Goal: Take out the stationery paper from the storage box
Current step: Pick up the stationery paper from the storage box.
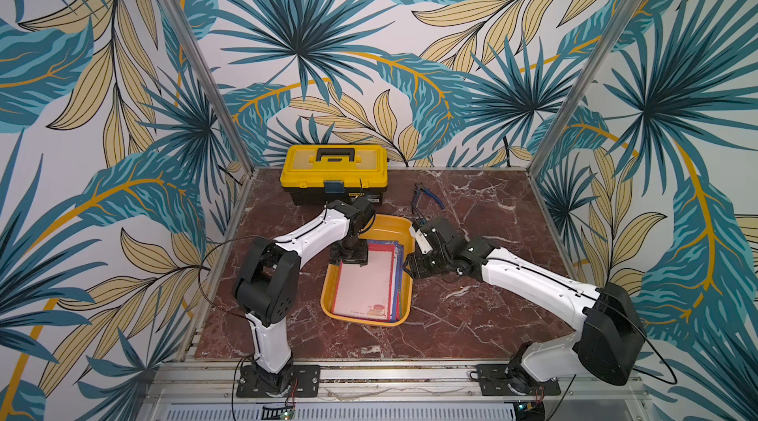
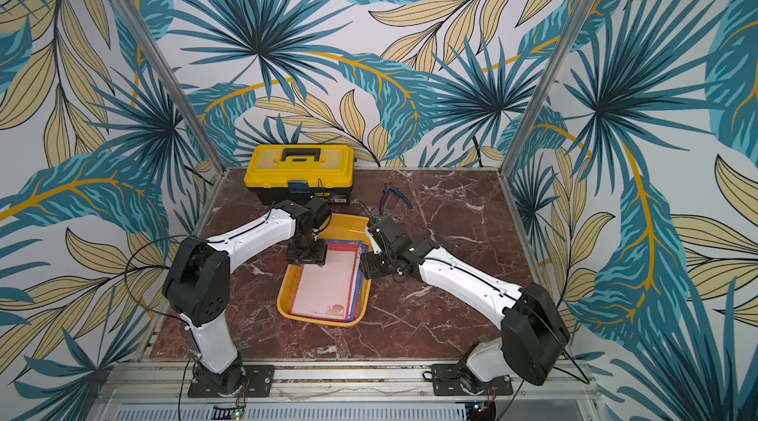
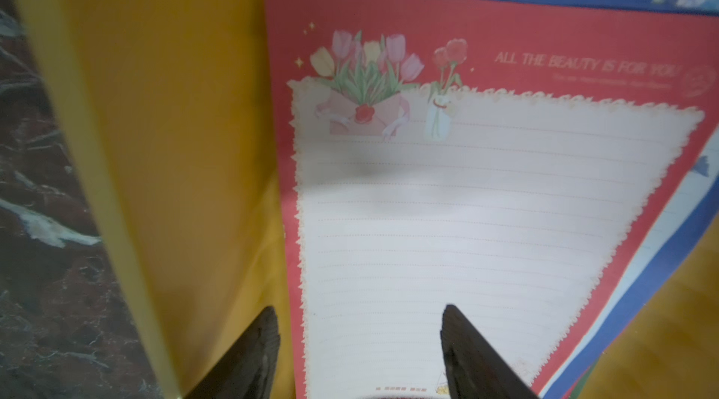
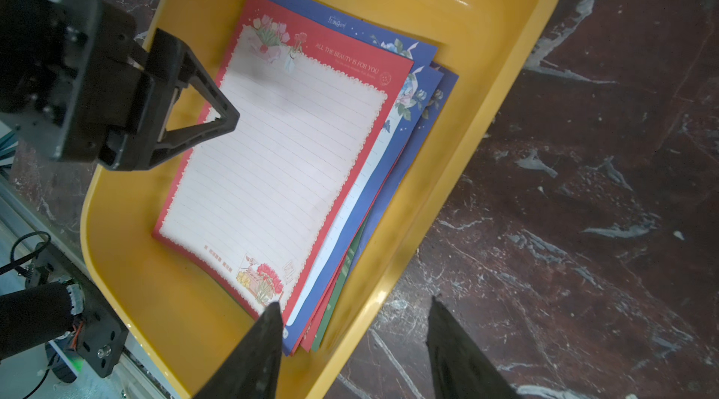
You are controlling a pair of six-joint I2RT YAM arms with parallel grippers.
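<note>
The storage box [image 1: 389, 230] [image 2: 344, 228] is a shallow orange-yellow tray in the middle of the marble table. Inside it lies the stationery paper [image 1: 365, 283] [image 2: 324, 287], a fanned stack with a red scalloped sheet [image 4: 280, 160] on top and blue and green sheets beneath. My left gripper [image 1: 348, 261] [image 3: 358, 307] hangs open just above the stack's far left corner. One finger is over the tray floor [image 3: 175, 105], the other over the sheet's white centre [image 3: 467, 222]. My right gripper [image 1: 410, 267] [image 4: 354, 301] is open astride the tray's right rim [image 4: 467, 66], holding nothing.
A yellow-lidded black toolbox [image 1: 334, 172] stands at the back, close behind the tray. Blue-handled pliers [image 1: 428, 195] lie to its right. Bare marble [image 1: 492, 213] stretches to the right and in front of the tray. Metal frame posts [image 1: 574, 111] flank the table.
</note>
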